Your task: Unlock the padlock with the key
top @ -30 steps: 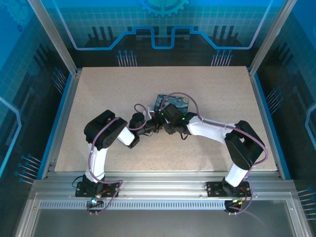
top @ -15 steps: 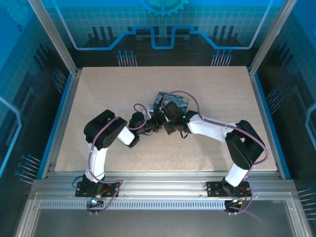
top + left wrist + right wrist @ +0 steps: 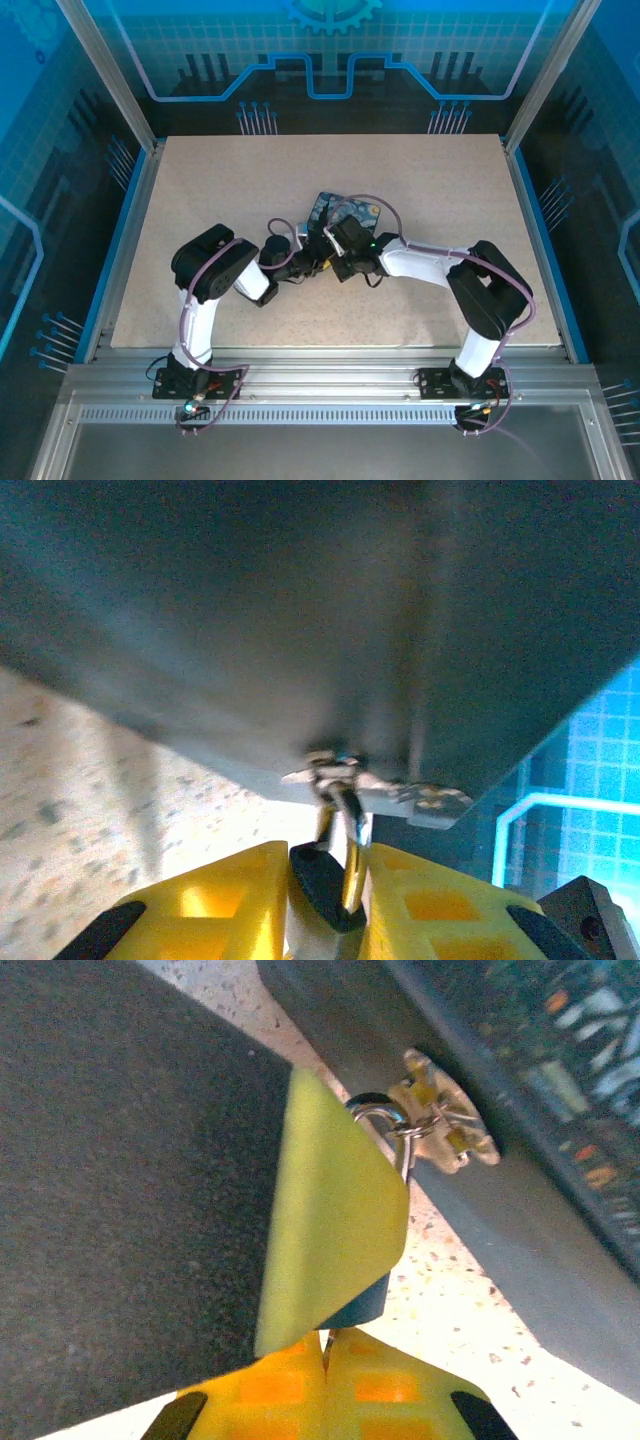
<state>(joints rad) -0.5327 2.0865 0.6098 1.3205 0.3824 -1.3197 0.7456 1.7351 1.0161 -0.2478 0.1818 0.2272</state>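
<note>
A dark box (image 3: pixel 360 208) with a painted lid sits mid-table. The padlock (image 3: pixel 320 885), a small dark body, hangs by its shackle (image 3: pixel 350 815) from the box's metal hasp (image 3: pixel 345 775). My left gripper (image 3: pixel 328 858) has its yellow fingers pressed on both sides of the padlock body. In the right wrist view the padlock (image 3: pixel 368 1305) peeks out below a left finger (image 3: pixel 330 1220). My right gripper (image 3: pixel 325 1340) is shut on the key (image 3: pixel 327 1352), a thin metal sliver pointing up into the padlock's underside. Both grippers meet at the box's near-left corner (image 3: pixel 318 258).
The speckled table (image 3: pixel 220 190) lies bare around the box. Aluminium posts and blue panels enclose it on all sides. The two forearms cross the middle of the table from left and right.
The right gripper has closed on the key and shifted slightly left and nearer. The left wrist has edged a little nearer, still at the padlock.
</note>
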